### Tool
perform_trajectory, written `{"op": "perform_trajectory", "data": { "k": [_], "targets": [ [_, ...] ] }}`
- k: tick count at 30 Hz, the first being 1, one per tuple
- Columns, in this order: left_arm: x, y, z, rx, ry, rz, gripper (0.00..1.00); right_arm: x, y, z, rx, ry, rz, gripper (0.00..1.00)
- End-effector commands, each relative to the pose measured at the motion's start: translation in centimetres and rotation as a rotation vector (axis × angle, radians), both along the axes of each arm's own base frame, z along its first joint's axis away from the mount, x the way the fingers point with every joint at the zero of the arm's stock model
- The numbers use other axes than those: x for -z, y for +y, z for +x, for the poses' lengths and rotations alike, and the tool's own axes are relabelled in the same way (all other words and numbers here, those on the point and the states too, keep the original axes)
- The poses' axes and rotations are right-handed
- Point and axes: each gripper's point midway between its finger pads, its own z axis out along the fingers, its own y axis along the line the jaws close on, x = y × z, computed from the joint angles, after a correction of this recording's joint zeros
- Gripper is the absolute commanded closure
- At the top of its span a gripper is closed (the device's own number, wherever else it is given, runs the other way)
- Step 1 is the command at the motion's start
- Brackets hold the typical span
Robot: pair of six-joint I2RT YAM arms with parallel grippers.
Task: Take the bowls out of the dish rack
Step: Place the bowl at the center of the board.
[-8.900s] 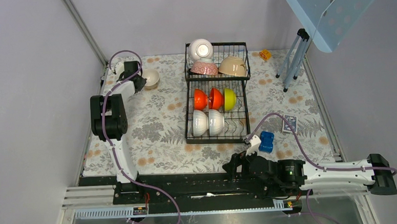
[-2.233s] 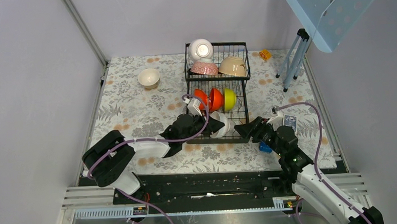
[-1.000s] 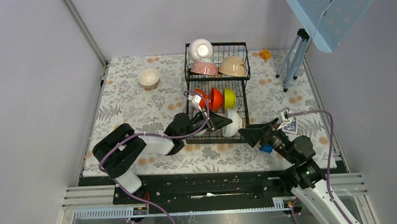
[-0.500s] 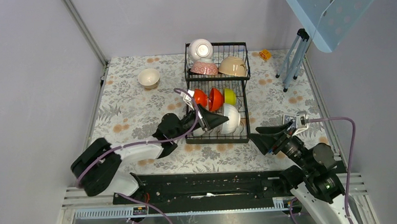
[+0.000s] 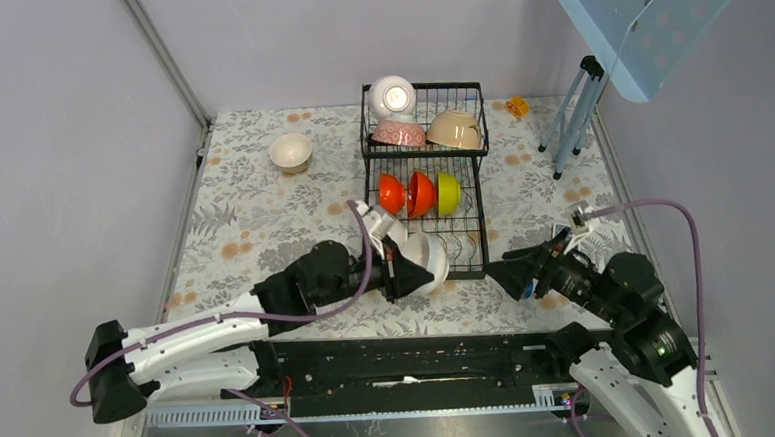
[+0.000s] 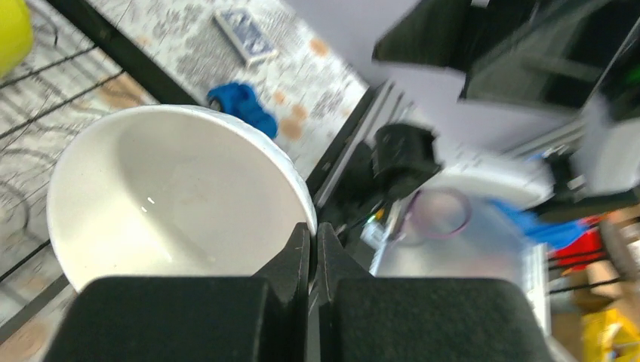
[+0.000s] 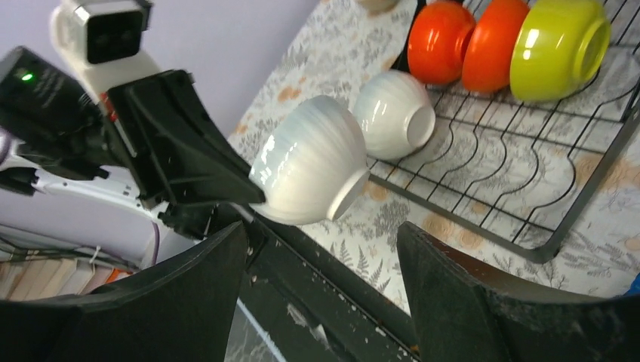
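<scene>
From above, the left claw [image 5: 404, 270] is clamped on a white bowl [image 5: 429, 259], held at the dish rack's [image 5: 473, 236] near edge, while the right claw [image 5: 502, 273] hovers just right of it, fingers apart. Left wrist view: the tips pinch the bowl's rim. Right wrist view: a second white bowl [image 7: 392, 113] lies in the lower tray, near the orange bowls [image 7: 468, 45] and the yellow-green bowl [image 7: 558, 49].

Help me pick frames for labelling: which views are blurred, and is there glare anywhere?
Left wrist: the held white bowl is fairly sharp with tiny glints, but everything behind it is motion-smeared. Right wrist: crisp on the orange bowls; its own fingers are dark, soft shapes. Top external: sharp, evenly lit, with a hot spot on the rearmost white bowl.
</scene>
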Motion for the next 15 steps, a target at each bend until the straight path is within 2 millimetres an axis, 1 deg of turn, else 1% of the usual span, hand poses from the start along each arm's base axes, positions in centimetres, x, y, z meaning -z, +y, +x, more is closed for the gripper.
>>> {"op": "perform_trajectory", "data": {
  "k": [1,4,5,7,10,15],
  "targets": [
    [2.3,1.7,-0.7,-0.051,-0.191,0.272,1.0,0.7,1.1,-0.3,-0.086,0.08,-0.066,0.21],
    [3.2,1.8,-3.0,-0.024,-0.287,0.365,1.0,0.9,0.9,0.4,-0.066,0.089,-0.104,0.21],
    [3.5,1.8,-4.2,-0.001,-0.323,0.39,1.0,1.0,0.9,0.7,-0.061,0.096,-0.119,0.21],
    [4.4,1.9,-5.3,0.021,-0.372,0.451,1.0,1.5,1.0,1.0,-0.071,0.125,-0.149,0.21],
    [5.7,2.4,-5.9,0.012,-0.433,0.539,1.0,2.7,1.1,1.4,-0.085,0.174,-0.207,0.22],
    [7.7,2.9,-7.2,0.066,-0.508,0.64,1.0,4.3,1.1,2.0,-0.105,0.228,-0.293,0.23]
  ]
}}
